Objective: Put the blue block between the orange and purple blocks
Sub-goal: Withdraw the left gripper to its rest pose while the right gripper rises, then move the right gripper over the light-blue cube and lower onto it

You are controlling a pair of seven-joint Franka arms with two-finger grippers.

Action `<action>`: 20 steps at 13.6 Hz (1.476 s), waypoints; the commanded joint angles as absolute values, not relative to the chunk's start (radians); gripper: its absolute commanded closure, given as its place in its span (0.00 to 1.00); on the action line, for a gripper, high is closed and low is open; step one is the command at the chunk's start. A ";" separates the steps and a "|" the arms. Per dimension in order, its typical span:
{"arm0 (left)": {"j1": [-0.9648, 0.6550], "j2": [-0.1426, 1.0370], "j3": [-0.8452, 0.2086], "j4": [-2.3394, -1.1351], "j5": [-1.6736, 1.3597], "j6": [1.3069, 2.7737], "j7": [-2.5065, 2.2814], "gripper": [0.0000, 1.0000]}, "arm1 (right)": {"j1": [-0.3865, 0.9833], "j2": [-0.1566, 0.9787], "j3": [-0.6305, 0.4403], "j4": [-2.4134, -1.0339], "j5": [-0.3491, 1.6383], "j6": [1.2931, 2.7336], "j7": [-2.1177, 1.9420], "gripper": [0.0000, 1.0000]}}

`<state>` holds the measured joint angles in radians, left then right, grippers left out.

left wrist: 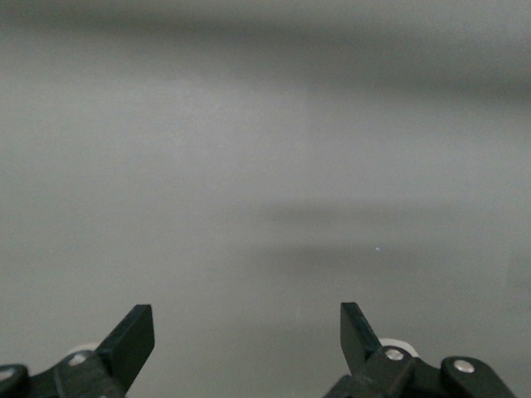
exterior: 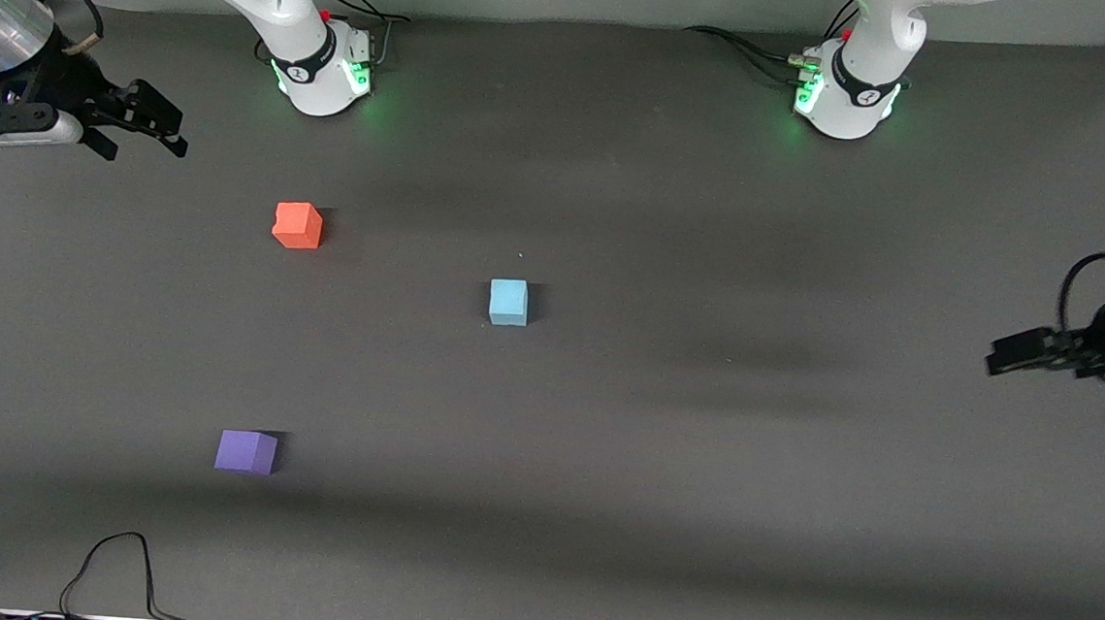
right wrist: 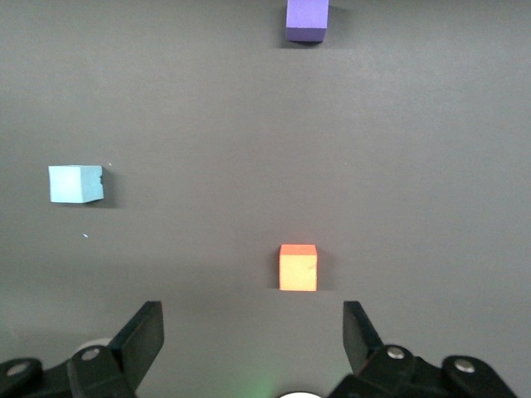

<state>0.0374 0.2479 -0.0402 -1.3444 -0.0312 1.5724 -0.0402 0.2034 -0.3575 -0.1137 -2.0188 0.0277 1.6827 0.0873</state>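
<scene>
Task is sitting at its start: blue block (exterior: 508,301) is lying untouched mid-table, well apart from orange block (exterior: 298,225) and purple block (exterior: 246,451), while right gripper (exterior: 143,121) and waiting left gripper (exterior: 1021,351) are hanging wide-open, empty, at the table ends.

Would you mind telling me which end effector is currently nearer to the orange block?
The right end effector: it hangs open at the right arm's end of the table, close to the orange block. The left end effector waits open at the left arm's end.
</scene>
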 commanded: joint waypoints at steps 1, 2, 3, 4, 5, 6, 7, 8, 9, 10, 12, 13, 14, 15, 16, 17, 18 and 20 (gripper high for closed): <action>0.029 0.094 -0.049 -1.524 -0.012 1.603 -0.031 0.00 | 0.219 -0.334 -0.050 -1.971 0.058 1.649 0.204 0.04; 0.026 0.063 -0.051 -1.548 -0.012 1.598 -0.031 0.00 | 0.219 -0.336 -0.029 -1.970 0.086 1.644 0.233 0.04; 0.028 0.048 -0.051 -1.554 -0.012 1.592 -0.031 0.00 | 0.219 -0.334 -0.003 -1.962 0.106 1.644 0.279 0.04; 0.028 0.046 -0.051 -1.549 -0.014 1.591 -0.031 0.00 | 0.218 -0.331 0.032 -1.948 0.107 1.643 0.313 0.04; 0.028 0.045 -0.051 -1.548 -0.014 1.591 -0.031 0.00 | 0.219 -0.322 0.058 -1.942 0.109 1.644 0.343 0.04; 0.029 0.043 -0.051 -1.548 -0.014 1.591 -0.031 0.00 | 0.218 -0.308 0.090 -1.928 0.123 1.644 0.391 0.04; 0.029 0.043 -0.051 -1.548 -0.014 1.595 -0.029 0.00 | 0.218 -0.289 0.122 -1.908 0.147 1.644 0.428 0.04; 0.029 0.043 -0.051 -1.546 -0.012 1.598 -0.029 0.00 | 0.218 -0.266 0.155 -1.882 0.159 1.644 0.461 0.04; 0.028 0.048 -0.051 -1.543 -0.011 1.606 -0.026 0.00 | 0.219 -0.237 0.190 -1.853 0.158 1.644 0.503 0.04; 0.012 0.049 -0.045 -1.545 -0.011 1.611 -0.028 0.00 | 0.221 -0.210 0.233 -1.826 0.158 1.644 0.543 0.04; -0.085 0.049 0.055 -1.543 -0.009 1.612 -0.028 0.00 | 0.221 -0.163 0.303 -1.781 0.153 1.647 0.609 0.04; -0.100 0.048 0.070 -1.543 -0.009 1.611 -0.028 0.00 | 0.221 -0.138 0.331 -1.763 0.150 1.654 0.636 0.04; -0.100 0.048 0.072 -1.543 -0.012 1.611 -0.028 0.00 | 0.219 -0.120 0.354 -1.753 0.149 1.663 0.655 0.04; -0.101 0.049 0.072 -1.543 -0.014 1.609 -0.028 0.00 | 0.221 -0.101 0.374 -1.750 0.147 1.681 0.673 0.04; -0.101 0.048 0.072 -1.543 -0.017 1.609 -0.028 0.00 | 0.221 -0.085 0.396 -1.752 0.144 1.710 0.683 0.04; -0.101 0.049 0.072 -1.543 -0.017 1.609 -0.028 0.00 | 0.221 -0.066 0.417 -1.753 0.143 1.735 0.683 0.04; -0.101 0.049 0.072 -1.543 -0.018 1.608 -0.026 0.00 | 0.222 -0.040 0.429 -1.753 0.143 1.764 0.683 0.04; -0.101 0.048 0.072 -1.543 -0.020 1.606 -0.025 0.00 | 0.227 0.009 0.443 -1.758 0.141 1.831 0.683 0.03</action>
